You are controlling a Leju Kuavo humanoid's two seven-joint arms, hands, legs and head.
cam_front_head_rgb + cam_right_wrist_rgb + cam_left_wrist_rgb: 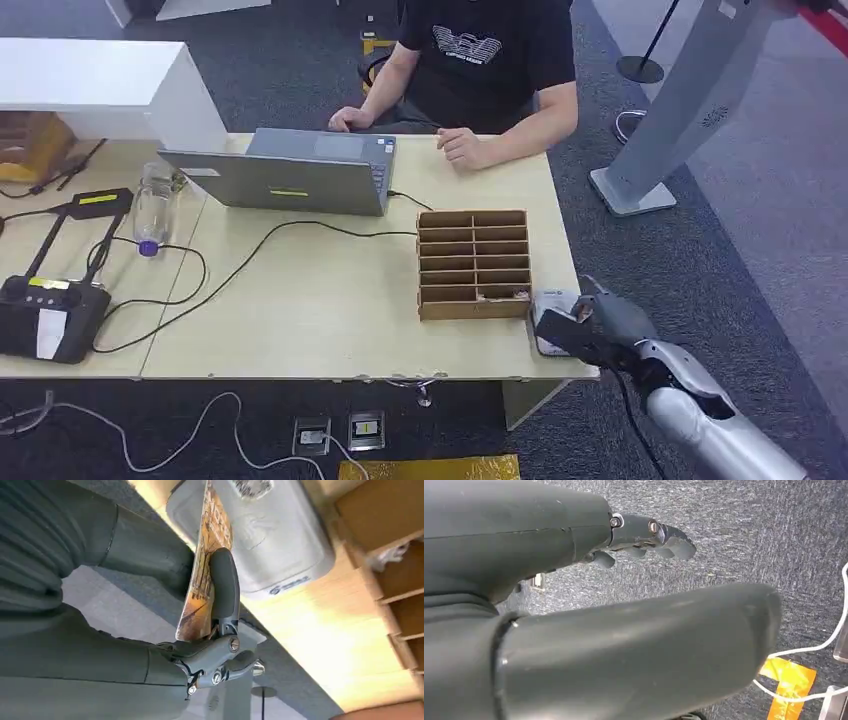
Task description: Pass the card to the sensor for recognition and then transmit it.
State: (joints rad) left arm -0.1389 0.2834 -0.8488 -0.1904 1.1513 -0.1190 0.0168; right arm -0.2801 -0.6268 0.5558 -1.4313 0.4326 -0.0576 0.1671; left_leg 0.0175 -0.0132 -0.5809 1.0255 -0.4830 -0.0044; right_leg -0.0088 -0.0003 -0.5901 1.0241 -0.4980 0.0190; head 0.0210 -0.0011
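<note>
Card held over the sensor at the table's near right corner

Right hand (600, 322) grips the card (202, 575) between the thick thumb and a dark finger (224, 585), the card standing on edge in the right wrist view, its printed orange and brown face showing. The card is just beside the pale grey sensor (272, 535), close over its rounded top; whether the two touch cannot be told. In the head view the sensor (553, 305) lies flat on the wooden table (330, 310), beside the near end of the wooden compartment box (473, 262).

The left hand (644, 535) hangs over grey carpet, fingers loosely curled and apart, holding nothing.

Farther along the table, a black cable runs from the box side toward the grey laptop (285, 172). To the left lie a clear plastic bottle (153, 205) on its side and a black device with a yellow label (50, 315).

At the far edge a person in a black shirt (490, 50) sits with one hand resting on the table.
</note>
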